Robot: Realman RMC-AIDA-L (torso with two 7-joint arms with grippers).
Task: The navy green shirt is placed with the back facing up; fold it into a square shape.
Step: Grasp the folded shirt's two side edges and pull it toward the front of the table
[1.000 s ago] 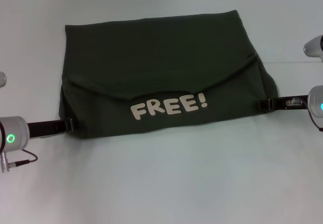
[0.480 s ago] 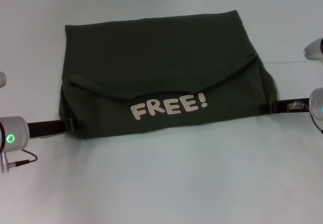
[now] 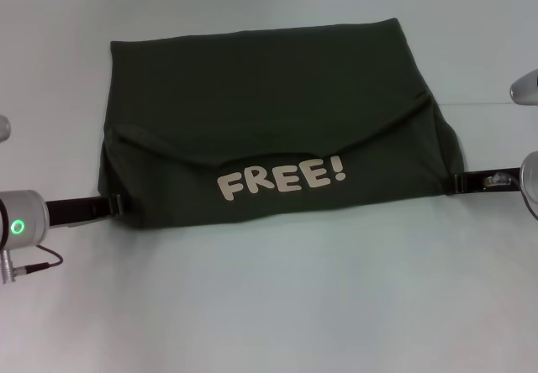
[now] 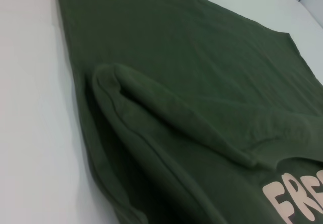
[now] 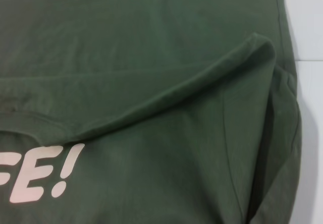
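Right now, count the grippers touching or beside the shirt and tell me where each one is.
2. The left gripper sits at the navy green shirt's near left corner; the right gripper sits at its near right edge. Neither wrist view shows fingers.

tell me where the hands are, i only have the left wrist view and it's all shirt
Observer: In the head view, the left hand is at the near left corner of the navy green shirt, low over the table.
Operator: and the right one
Observer: The right hand is at the shirt's right edge, a bit farther from the robot than the left.
Operator: my view cuts the print off, what does it say
Observer: The lettering reads "FREE!", whole, on the near flap that is folded over.
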